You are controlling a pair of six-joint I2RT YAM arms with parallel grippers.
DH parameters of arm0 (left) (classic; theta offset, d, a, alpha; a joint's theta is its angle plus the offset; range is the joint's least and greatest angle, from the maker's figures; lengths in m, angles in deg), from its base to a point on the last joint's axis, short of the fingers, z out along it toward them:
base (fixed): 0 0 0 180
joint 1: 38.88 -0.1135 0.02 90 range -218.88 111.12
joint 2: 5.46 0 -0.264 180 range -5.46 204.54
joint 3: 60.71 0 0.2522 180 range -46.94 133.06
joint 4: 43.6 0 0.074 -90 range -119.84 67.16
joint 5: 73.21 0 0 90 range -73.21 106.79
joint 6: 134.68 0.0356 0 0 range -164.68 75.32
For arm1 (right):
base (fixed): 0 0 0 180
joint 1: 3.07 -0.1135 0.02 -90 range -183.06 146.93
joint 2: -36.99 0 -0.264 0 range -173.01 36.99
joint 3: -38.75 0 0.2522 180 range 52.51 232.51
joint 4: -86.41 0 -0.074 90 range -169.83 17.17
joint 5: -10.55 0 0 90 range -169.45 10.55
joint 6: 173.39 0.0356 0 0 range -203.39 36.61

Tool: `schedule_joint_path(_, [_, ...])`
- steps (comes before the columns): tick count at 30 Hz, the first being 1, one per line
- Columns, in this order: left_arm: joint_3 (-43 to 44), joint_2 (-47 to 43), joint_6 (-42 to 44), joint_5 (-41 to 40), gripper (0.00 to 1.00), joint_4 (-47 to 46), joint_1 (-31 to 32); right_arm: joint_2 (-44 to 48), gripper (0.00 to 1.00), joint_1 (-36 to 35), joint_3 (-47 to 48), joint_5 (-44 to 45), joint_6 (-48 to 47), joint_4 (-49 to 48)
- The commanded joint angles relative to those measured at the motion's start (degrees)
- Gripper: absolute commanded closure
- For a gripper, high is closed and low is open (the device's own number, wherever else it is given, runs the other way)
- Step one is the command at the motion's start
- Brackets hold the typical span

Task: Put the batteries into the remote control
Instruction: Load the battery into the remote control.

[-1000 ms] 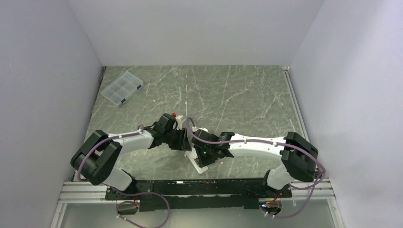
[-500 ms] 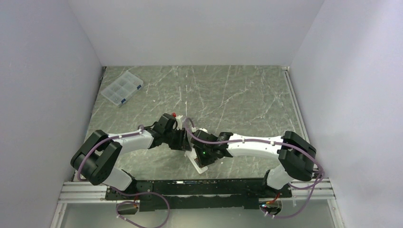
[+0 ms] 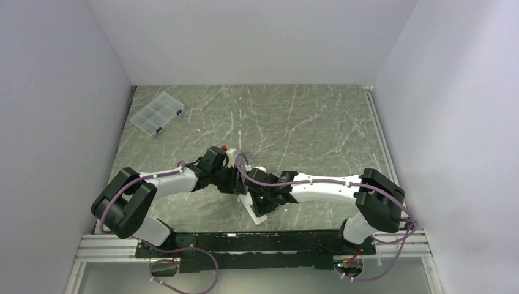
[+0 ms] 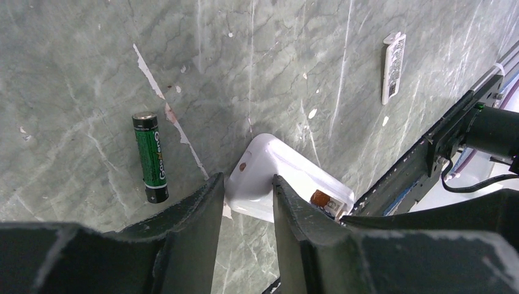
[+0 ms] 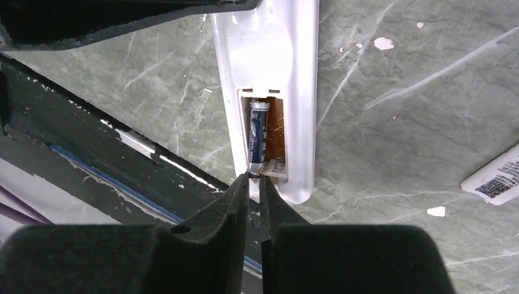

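Observation:
The white remote control lies back-up on the table, its reddish-brown recess open. One battery lies in the recess's left slot. My right gripper is shut, and its tips touch that battery's near end. My left gripper is closing on the remote's other end. The second battery, green, lies loose on the table to the left of the left gripper. In the top view both grippers meet over the remote near the front edge, the left gripper beside the right gripper.
The small white flat cover piece lies on the table beyond the remote; it also shows in the right wrist view. A clear compartment box with blue clips stands at the far left. The black base rail runs close by the remote.
The right arm has shifted slightly to the left toward the remote. The left arm and the remote have not visibly moved.

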Motion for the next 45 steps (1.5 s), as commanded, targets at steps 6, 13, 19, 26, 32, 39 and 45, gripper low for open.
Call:
schedule_joint_path(6, [1.1,-0.2,1.2,1.5,0.63,-0.9,0.2,-1.2,0.87,-0.3,1.0,0.1,0.0,-1.4])
schedule_joint_path(13, [0.8,-0.2,1.4,2.2,0.65,-1.3,0.2,-1.6,0.87,-0.3,1.2,0.4,0.1,-1.5])
schedule_joint_path(19, [0.7,-0.4,1.4,2.4,0.66,-1.2,0.2,-1.8,0.87,-0.3,1.9,0.3,0.0,-1.6])
schedule_joint_path(26, [0.7,-0.9,1.6,2.6,0.66,-0.9,0.2,-3.1,0.89,-0.3,2.8,0.2,-0.5,-1.9])
schedule_joint_path(32, [0.2,-1.3,1.3,2.9,0.67,-1.0,0.2,-4.7,0.93,-0.3,3.7,0.4,-1.0,-1.5])
schedule_joint_path(39, [0.1,-1.5,1.4,3.0,0.67,-1.0,0.2,-5.6,0.94,-0.2,4.0,1.1,-1.3,-0.7])
schedule_joint_path(45, [0.0,-1.1,1.2,3.1,0.67,-1.5,0.2,-6.6,0.94,-0.2,4.7,1.3,-1.8,-0.9])
